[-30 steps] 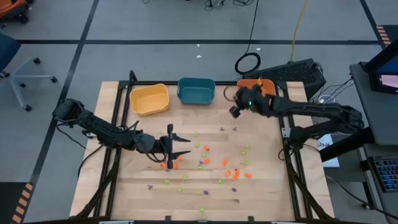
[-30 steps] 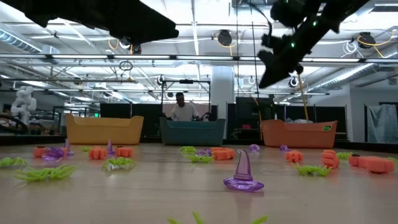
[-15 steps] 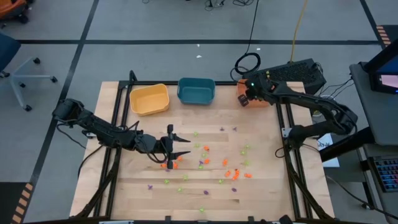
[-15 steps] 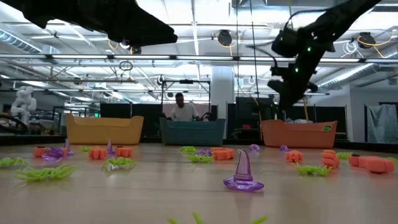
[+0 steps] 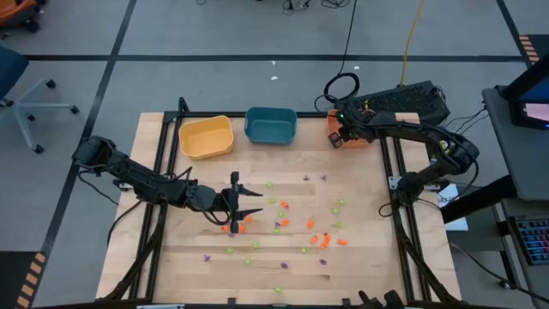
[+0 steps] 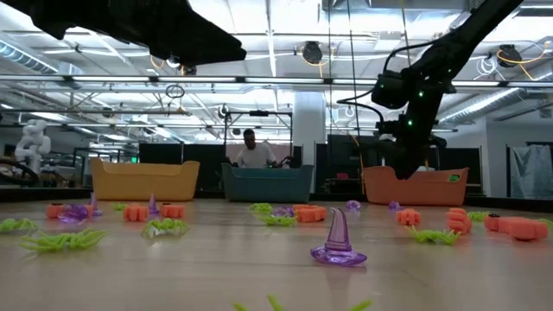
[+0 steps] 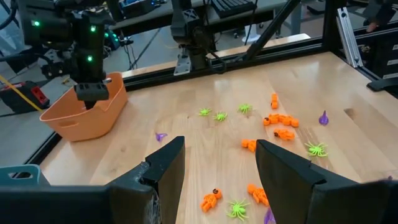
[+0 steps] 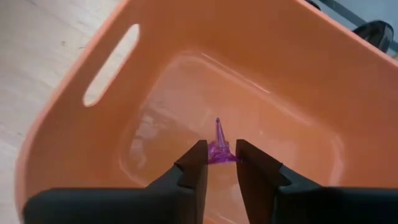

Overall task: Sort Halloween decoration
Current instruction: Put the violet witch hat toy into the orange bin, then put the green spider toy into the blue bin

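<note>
Right gripper (image 8: pixel 217 163): we see it above the orange bin (image 8: pixel 292 81), fingers letting go of a purple witch hat (image 8: pixel 218 148).
Left gripper (image 5: pixel 249 201): fingers apart, well away from the orange bin.
Halloween decoration (image 5: pixel 320 239): scattered on the table (image 5: pixel 369 266) between the bin and the left gripper.

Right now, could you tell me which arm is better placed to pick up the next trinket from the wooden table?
Left: its open pincer hovers beside the small orange plastic trinkets, while the right pincer is over the orange plastic bin.
</note>
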Controlling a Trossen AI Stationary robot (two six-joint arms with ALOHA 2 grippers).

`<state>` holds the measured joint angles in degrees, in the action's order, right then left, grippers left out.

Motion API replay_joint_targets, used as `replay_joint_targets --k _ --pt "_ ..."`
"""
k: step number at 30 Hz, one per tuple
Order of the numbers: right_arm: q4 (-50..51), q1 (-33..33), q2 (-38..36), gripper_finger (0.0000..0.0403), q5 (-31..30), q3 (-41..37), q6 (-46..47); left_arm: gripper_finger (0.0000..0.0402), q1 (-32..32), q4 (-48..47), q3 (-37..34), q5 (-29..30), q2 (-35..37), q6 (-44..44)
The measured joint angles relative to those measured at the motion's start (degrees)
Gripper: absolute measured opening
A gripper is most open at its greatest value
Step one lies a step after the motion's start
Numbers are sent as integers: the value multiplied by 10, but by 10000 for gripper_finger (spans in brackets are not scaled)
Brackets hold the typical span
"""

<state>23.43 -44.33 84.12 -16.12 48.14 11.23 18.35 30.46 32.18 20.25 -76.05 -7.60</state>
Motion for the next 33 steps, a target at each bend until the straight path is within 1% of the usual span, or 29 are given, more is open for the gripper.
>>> replay_joint_targets --k 6,9,12,15,20,24,26,30,33 --pt "1 -1 -6 118 0 0 9 193 0 -2 0 0 0 13" --pt "10 2 -22 142 0 0 4 193 0 -2 0 0 0 13" --pt "30 18 -62 162 -1 0 13 193 0 -6 0 0 0 13" --pt "52 53 -120 172 -1 0 28 193 0 -16 0 0 0 13" --pt "67 152 -213 175 -1 0 64 193 0 -41 0 0 0 13" --pt "66 257 -252 175 -6 0 90 193 0 -67 0 8 0 21" --pt "68 312 -256 174 -23 0 103 193 0 -82 0 26 0 49" --pt "65 423 -244 172 -82 0 109 193 0 -131 0 83 0 111" --pt "61 492 -225 172 -112 -1 116 193 0 -176 0 85 0 162"
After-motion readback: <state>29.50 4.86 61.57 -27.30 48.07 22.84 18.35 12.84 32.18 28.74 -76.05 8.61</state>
